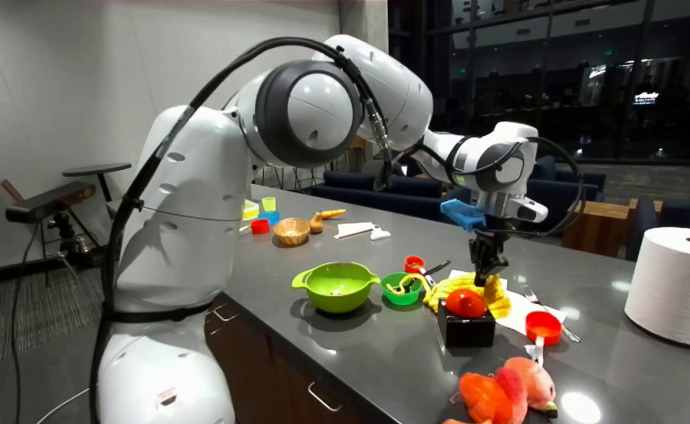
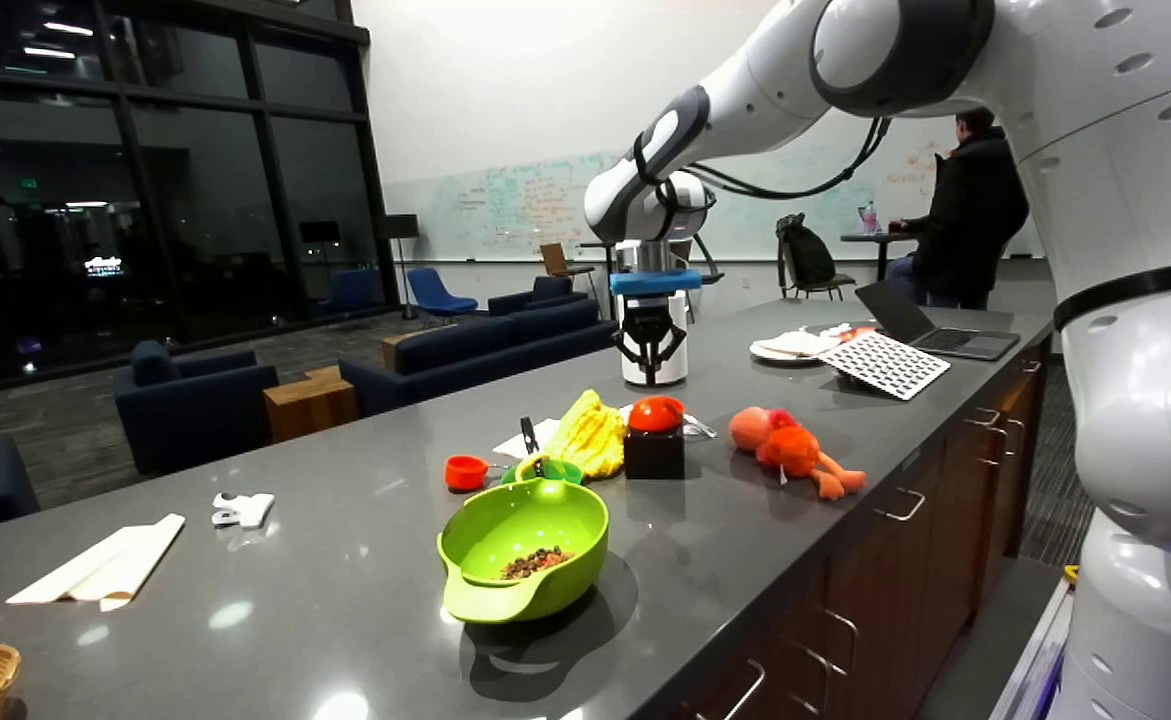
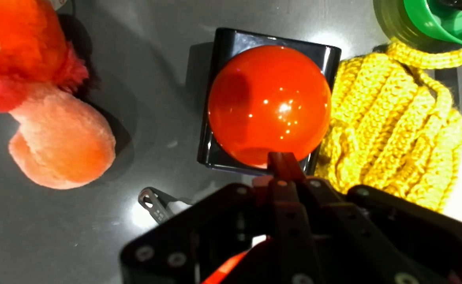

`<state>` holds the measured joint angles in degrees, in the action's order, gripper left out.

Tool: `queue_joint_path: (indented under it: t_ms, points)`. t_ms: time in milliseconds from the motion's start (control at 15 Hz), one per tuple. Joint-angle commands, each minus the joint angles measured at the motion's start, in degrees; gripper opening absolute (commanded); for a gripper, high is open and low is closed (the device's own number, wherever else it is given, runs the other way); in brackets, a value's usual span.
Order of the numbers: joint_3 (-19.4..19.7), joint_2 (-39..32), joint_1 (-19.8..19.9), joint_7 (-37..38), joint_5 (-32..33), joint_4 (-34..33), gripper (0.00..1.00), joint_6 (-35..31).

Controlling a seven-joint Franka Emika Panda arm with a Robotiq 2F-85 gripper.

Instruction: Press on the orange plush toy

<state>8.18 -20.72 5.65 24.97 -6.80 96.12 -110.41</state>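
A glossy red-orange dome [image 1: 466,303] sits on a black block [image 1: 466,331] on the counter; the dome also shows in an exterior view [image 2: 656,414] and the wrist view [image 3: 270,104]. My gripper [image 3: 281,156] is shut and empty, tips together. Its tips overlap the dome's edge in the wrist view; in an exterior view the gripper [image 2: 651,380] hangs a little above it. A yellow knitted piece [image 3: 392,130] lies beside the block. A larger orange and salmon-pink plush [image 3: 63,138] lies on the other side, also in both exterior views [image 1: 495,394] [image 2: 795,450]. No separate small orange-yellow plush is in view.
A lime-green bowl [image 1: 337,285] and a green cup [image 1: 402,292] stand near the block. A red measuring cup [image 1: 544,328], a fork [image 1: 536,299] and a paper roll [image 1: 677,285] are around it. A laptop [image 2: 950,335] stands farther along the counter.
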Motion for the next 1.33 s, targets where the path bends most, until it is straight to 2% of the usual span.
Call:
queue_joint_path:
  t_ms: [0, 800, 1267]
  points:
    - [0.3, -0.3, 0.3, 1.9, -1.3, -0.1, 0.0, 1.9]
    - [0.8, -1.2, 0.1, 6.4, -1.6, 1.5, 0.0, 3.5]
    - [0.4, -1.4, 0.4, 7.1, -3.7, 3.1, 0.0, 2.0]
